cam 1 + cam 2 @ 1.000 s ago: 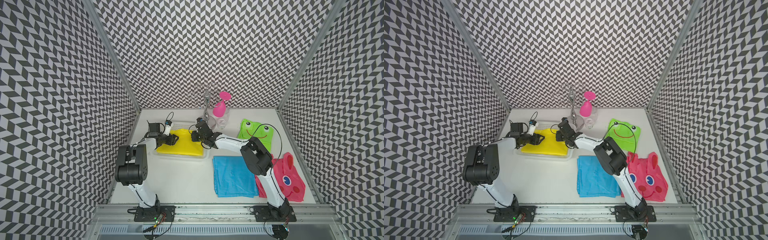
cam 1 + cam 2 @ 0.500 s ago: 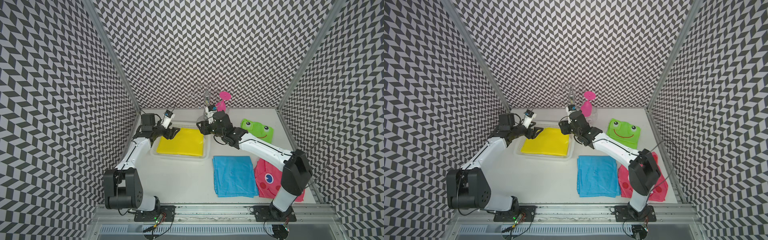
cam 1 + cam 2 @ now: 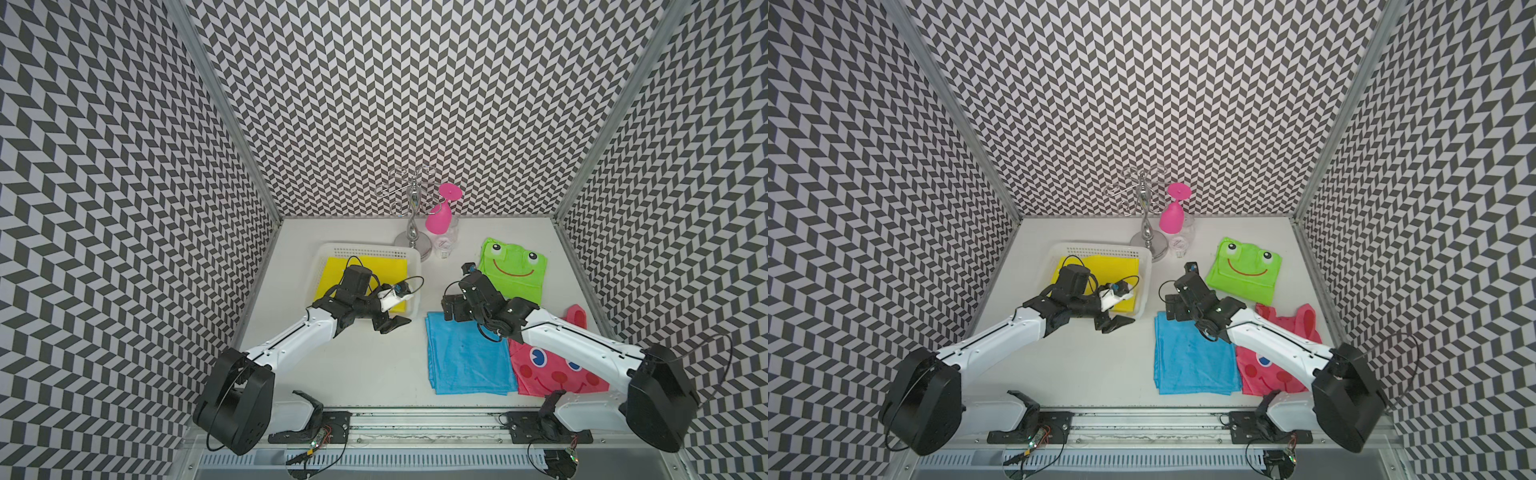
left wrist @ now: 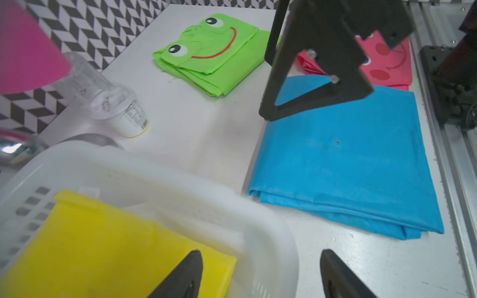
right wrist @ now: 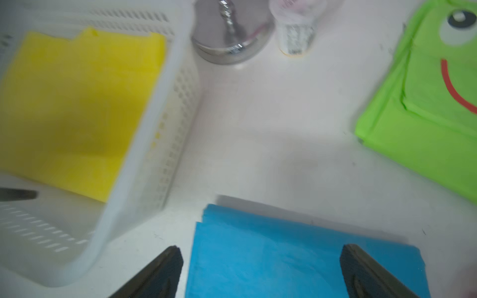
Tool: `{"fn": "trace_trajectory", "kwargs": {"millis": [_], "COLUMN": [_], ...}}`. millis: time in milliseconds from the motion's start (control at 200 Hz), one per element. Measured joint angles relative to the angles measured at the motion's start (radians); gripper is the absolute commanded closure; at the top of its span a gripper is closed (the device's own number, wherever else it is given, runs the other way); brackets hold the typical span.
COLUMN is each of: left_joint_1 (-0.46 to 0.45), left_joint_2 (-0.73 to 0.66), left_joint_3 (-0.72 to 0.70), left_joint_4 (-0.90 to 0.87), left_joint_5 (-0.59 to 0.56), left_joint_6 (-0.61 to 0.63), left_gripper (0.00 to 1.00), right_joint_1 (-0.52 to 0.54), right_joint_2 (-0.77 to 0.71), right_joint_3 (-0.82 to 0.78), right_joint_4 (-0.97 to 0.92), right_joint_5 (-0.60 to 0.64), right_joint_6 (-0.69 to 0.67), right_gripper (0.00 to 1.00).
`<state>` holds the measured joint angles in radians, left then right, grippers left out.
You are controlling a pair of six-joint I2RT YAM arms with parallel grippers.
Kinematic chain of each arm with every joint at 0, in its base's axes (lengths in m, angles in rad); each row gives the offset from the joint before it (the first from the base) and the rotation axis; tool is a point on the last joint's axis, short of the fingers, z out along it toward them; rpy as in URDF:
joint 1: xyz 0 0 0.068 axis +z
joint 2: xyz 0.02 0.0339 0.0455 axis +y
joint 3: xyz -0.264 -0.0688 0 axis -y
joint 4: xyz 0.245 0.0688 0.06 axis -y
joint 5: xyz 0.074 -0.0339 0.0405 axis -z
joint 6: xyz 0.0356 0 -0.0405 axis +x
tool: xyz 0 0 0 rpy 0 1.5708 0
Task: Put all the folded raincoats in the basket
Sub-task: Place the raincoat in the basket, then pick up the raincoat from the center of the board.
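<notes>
Near the basket [image 3: 365, 251] with yellow raincoat [image 3: 386, 266], left end effector [image 4: 260, 252] and right end effector [image 5: 260, 247] agape, empty; cup label [image 4: 131, 121] unreadable.

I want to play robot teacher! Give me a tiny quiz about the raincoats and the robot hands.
1. True or false: the yellow raincoat lies inside the basket.
2. Which raincoat is closest to the right gripper? A. green frog raincoat B. blue raincoat C. pink raincoat
3. How many folded raincoats lie on the table, outside the basket?

Key: 1. True. 2. B. 3. Three.
</notes>
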<state>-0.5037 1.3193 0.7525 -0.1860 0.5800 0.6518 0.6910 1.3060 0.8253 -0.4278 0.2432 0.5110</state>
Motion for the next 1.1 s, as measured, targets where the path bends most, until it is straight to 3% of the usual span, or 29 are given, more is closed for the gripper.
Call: {"fn": "trace_trajectory", "kwargs": {"millis": [150,376,486,556,751,916,1102], "left_joint_1": [-0.024,-0.019,0.012,0.078,0.232,0.256,0.243], "left_joint_2": [0.046,0.092,0.090,0.090,0.046,-0.048,-0.069], "left_joint_3": [-0.008,-0.036,-0.037,-0.037,-0.069,-0.111,-0.058], "left_joint_4": [0.072,0.105,0.118,0.117,0.143,0.152,0.066], "left_joint_5": [-0.095,-0.158,-0.178,-0.181,-0.201,-0.201,-0.143], "left_joint_6": [0.055,0.062,0.031,-0.010,-0.105,-0.132,-0.088], "left_gripper": [0.29,0.30,0.37,0.41,0.40,0.36,0.29], "right_joint_1": [-0.138,-0.343,-0.353,-0.353,-0.333,-0.273,-0.256], "right_joint_2": [-0.045,-0.066,0.001,0.050,0.114,0.190,0.206], "right_joint_3": [-0.116,-0.225,-0.217,-0.212,-0.182,-0.140,-0.122], "right_joint_4": [-0.033,0.024,0.053,0.074,0.161,0.243,0.265], "right_joint_5": [-0.018,-0.163,-0.248,-0.304,-0.420,-0.488,-0.494], "right_joint_6": [0.108,0.114,0.075,0.049,0.002,0.037,0.102], "right_gripper": [0.04,0.06,0.06,0.07,0.13,0.18,0.17]}}
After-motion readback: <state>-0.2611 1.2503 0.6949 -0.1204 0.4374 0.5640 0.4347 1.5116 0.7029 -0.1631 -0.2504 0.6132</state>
